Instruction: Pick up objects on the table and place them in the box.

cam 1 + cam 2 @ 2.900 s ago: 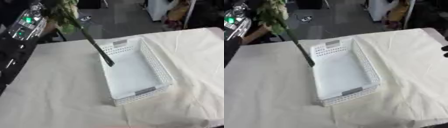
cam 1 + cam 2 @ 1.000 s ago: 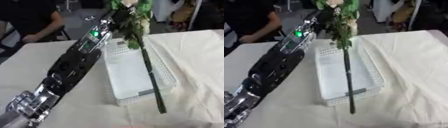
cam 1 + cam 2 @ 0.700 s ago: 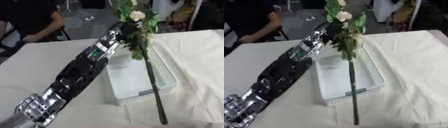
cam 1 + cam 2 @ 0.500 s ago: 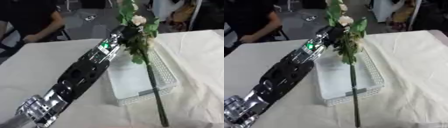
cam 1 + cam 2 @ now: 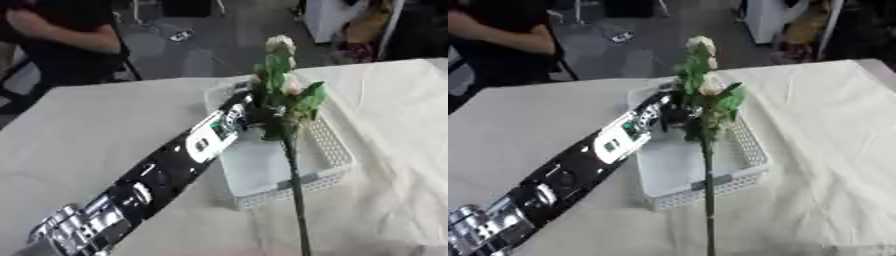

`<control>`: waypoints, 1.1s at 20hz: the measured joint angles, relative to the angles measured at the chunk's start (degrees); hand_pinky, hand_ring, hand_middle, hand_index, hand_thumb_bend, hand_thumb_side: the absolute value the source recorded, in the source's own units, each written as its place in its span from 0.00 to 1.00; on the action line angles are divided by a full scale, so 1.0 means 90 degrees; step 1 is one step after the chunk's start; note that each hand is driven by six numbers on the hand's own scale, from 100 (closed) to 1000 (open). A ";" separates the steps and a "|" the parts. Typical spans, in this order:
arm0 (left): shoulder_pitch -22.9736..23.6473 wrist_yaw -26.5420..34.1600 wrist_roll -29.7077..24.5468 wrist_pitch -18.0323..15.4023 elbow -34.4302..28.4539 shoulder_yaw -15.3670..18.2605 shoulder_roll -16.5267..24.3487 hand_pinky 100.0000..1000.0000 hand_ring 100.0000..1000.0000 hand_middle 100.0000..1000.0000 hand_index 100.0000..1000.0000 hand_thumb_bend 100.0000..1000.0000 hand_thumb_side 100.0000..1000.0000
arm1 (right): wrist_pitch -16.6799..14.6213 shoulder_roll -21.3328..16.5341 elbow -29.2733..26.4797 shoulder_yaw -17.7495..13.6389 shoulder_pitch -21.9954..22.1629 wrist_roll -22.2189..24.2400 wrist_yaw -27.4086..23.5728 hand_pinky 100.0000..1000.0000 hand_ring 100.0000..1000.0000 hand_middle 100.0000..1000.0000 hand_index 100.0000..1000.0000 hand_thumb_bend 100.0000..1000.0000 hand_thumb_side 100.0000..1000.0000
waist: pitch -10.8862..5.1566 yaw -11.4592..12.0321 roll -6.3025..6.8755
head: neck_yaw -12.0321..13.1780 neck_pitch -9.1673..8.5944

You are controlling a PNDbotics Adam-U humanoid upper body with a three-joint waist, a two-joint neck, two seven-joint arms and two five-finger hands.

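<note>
Cream cloth covers the table (image 5: 79,130), and nearest the camera the left arm (image 5: 166,175), black with silver joints, stretches up and away from the lower left corner. Past its wrist, the left hand (image 5: 674,111) sits buried among leaves, fingers apparently opening round the flower stem (image 5: 293,185) just below the foliage; the grip itself is mostly hidden, so this is a reading rather than a clear sight. The stem lies toward the camera, its lower end crossing the near wall of the white box (image 5: 332,145) and reaching out past it over the cloth. Pale blooms (image 5: 280,44) lie above the box's middle. The right hand shows in neither view.

Risk lies in the stem's length: set down as it is, it straddles the near wall and could tip out, or drag the light box. The flower already lies along the box, and the left hand is opening to release it.
</note>
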 measured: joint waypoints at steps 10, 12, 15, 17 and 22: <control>0.0010 -0.2779 -0.1696 -0.0348 -0.0459 0.0595 0.0007 0.88 0.93 0.96 0.96 0.66 1.00 | 0.0010 0.0000 0.0000 -0.0002 0.0002 0.0016 0.0013 0.69 0.76 0.83 1.00 0.00 0.42 | -0.0002 0.0017 -0.0002 | 0.0000 0.0000; 0.0011 -0.2905 -0.1803 -0.0363 -0.0500 0.0621 0.0007 0.88 0.93 0.96 0.95 0.65 1.00 | 0.0012 0.0000 0.0000 -0.0002 0.0002 0.0017 0.0014 0.69 0.76 0.83 1.00 0.00 0.41 | -0.0002 0.0017 -0.0002 | 0.0000 0.0000; 0.0011 -0.3040 -0.1890 -0.0376 -0.0597 0.0663 0.0025 0.89 0.93 0.95 0.95 0.67 0.98 | 0.0019 0.0000 0.0000 -0.0002 0.0002 0.0024 0.0016 0.69 0.76 0.83 1.00 0.00 0.41 | -0.0003 0.0017 -0.0002 | -0.0001 0.0000; 0.0011 -0.3162 -0.1934 -0.0398 -0.0742 0.0696 0.0155 0.91 0.94 0.94 0.94 0.72 0.94 | 0.0024 0.0000 0.0000 -0.0003 0.0004 0.0030 0.0017 0.69 0.76 0.83 1.00 0.00 0.41 | -0.0006 0.0017 -0.0002 | -0.0001 0.0000; 0.0005 -0.3772 -0.2213 -0.0626 -0.1636 0.0854 0.1083 0.99 0.94 0.91 0.90 0.89 0.80 | 0.0039 -0.0001 0.0000 -0.0004 0.0010 0.0044 0.0020 0.69 0.76 0.83 1.00 0.00 0.42 | -0.0011 0.0052 0.0000 | -0.0017 0.0000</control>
